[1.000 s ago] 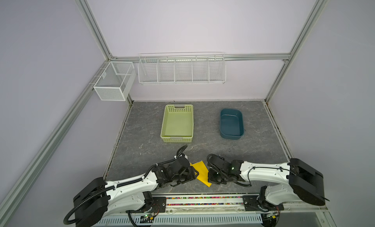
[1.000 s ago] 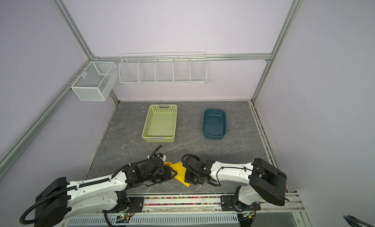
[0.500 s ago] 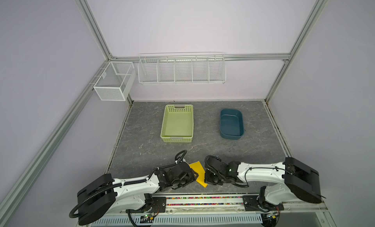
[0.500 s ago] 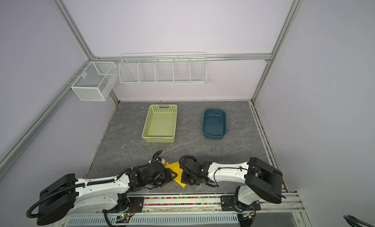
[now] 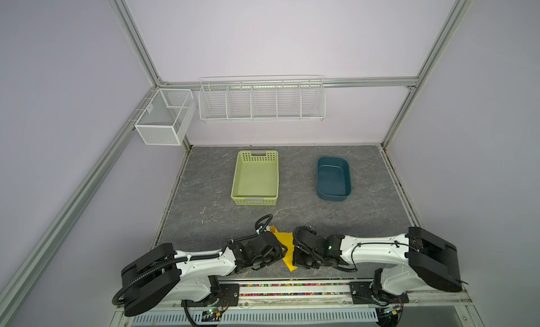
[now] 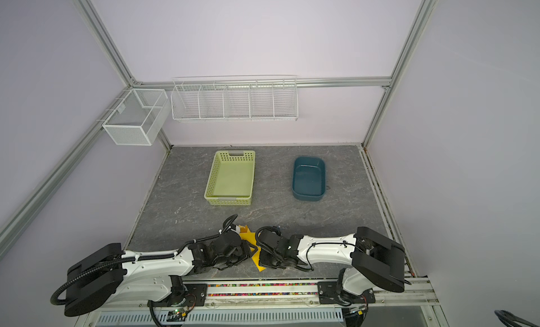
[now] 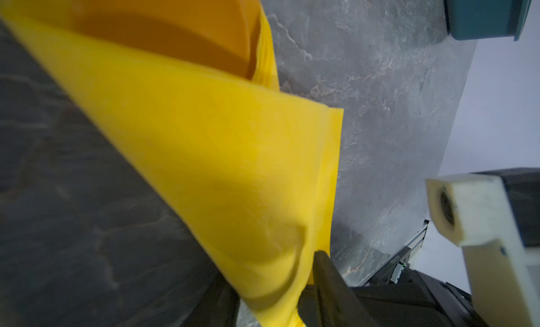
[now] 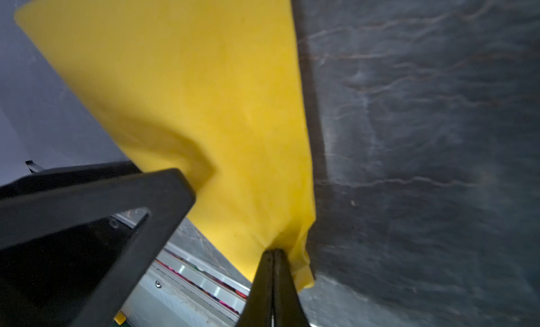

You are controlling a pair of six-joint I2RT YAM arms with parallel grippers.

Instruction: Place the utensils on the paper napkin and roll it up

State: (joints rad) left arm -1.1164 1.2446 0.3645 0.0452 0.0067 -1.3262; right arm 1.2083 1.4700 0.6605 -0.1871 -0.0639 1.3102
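At lower centre of both top views, the folded yellow paper napkin (image 5: 286,248) runs upper-left to lower-right between two low, inward-reaching arms, with the right gripper (image 8: 273,254) clamped on its lower end and the left gripper (image 5: 276,250) in an unclear grip.

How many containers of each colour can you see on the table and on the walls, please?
Green: 1, the perforated basket on the table
Blue: 1, the tub on the table
White: 2, the mesh box and the wire rack, both on the walls
Total: 4
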